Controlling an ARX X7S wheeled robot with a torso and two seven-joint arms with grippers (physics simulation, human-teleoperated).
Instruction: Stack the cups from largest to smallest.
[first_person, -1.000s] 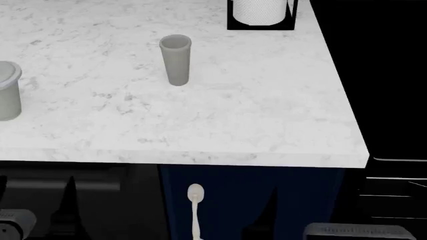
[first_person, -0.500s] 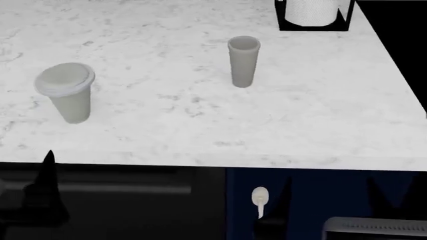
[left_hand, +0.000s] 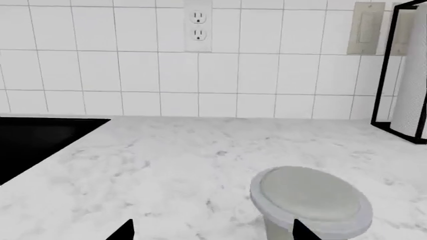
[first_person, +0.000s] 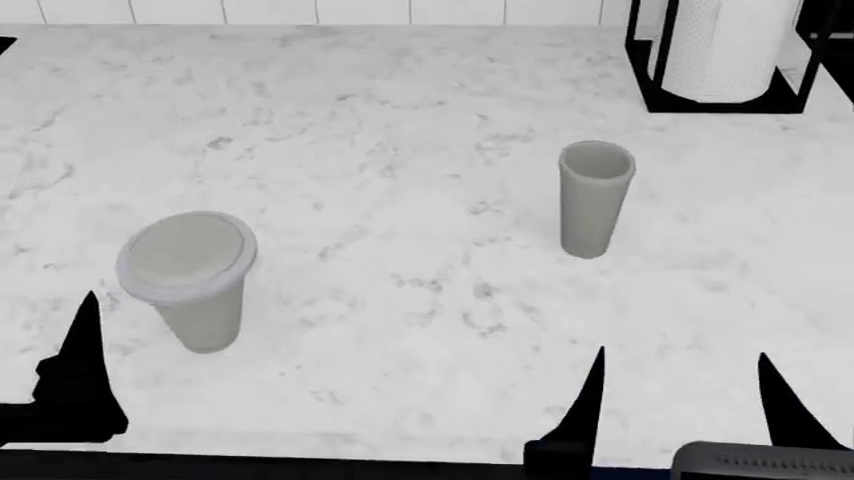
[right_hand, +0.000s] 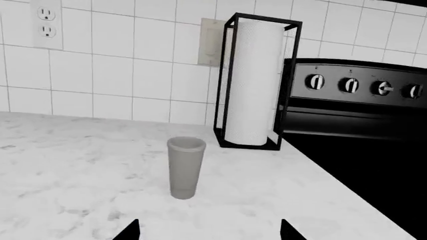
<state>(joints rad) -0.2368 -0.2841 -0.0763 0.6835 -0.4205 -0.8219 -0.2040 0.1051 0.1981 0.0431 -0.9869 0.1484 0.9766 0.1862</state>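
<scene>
The wide grey cup (first_person: 187, 275) with a pale rolled rim stands at the counter's front left. It also shows in the left wrist view (left_hand: 310, 200). The narrower, taller grey cup (first_person: 594, 198) stands upright to its right and farther back, and shows in the right wrist view (right_hand: 185, 167). My left gripper (left_hand: 213, 232) is open and empty, just short of the wide cup, which sits towards one finger. One of its fingers (first_person: 83, 370) shows in the head view. My right gripper (first_person: 683, 400) is open and empty at the front edge, short of the narrow cup (right_hand: 208, 231).
A white paper-towel roll in a black holder (first_person: 727, 45) stands at the back right. A black stove with knobs (right_hand: 353, 87) is beyond the counter's right edge. A dark sink or cooktop opening (left_hand: 33, 137) lies at the far left. A tiled wall with an outlet (left_hand: 197, 25) backs the counter.
The head view has risen and swung, so both cups now sit lower and farther right in it. Both grippers' fingers have come up over the counter's front edge.
</scene>
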